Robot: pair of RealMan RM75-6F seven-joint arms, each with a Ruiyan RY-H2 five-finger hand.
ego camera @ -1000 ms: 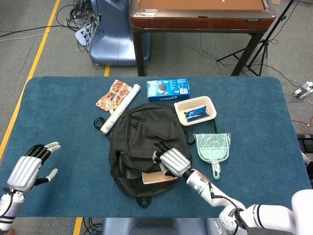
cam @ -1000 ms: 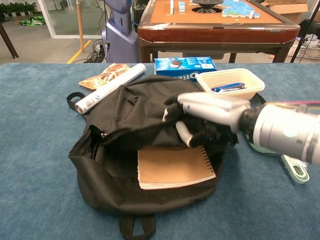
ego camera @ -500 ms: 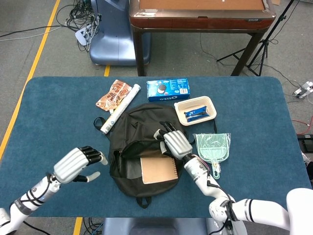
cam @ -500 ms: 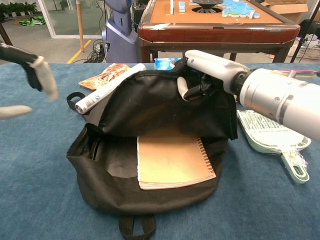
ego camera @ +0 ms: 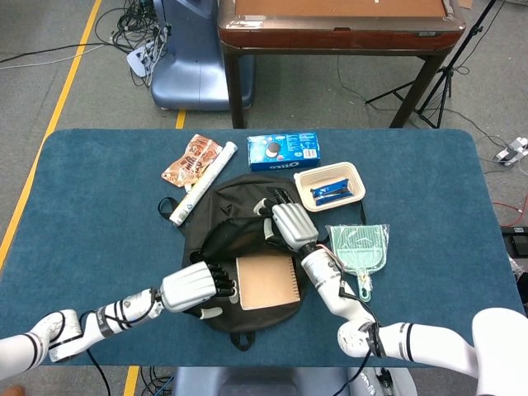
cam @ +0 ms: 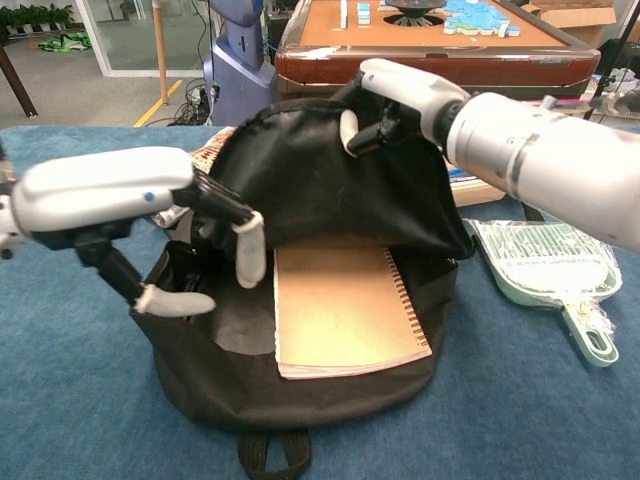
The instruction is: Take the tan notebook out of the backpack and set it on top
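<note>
Tan and spiral-bound, the notebook (cam: 342, 308) lies flat inside the open black backpack (ego camera: 216, 239), and we see more of its cover than a second ago, when the flap hung low over it. Our right hand (cam: 392, 97) grips that flap and has lifted it higher, fingers closed on the dark fabric. Our left hand (cam: 150, 215), which was far out at the table's left edge, has swung in and now sits at the backpack's mouth just left of the notebook, fingers spread and holding nothing. Its fingertips do not touch the cover. Beside the backpack, the green dustpan (ego camera: 358, 248) has not moved.
</note>
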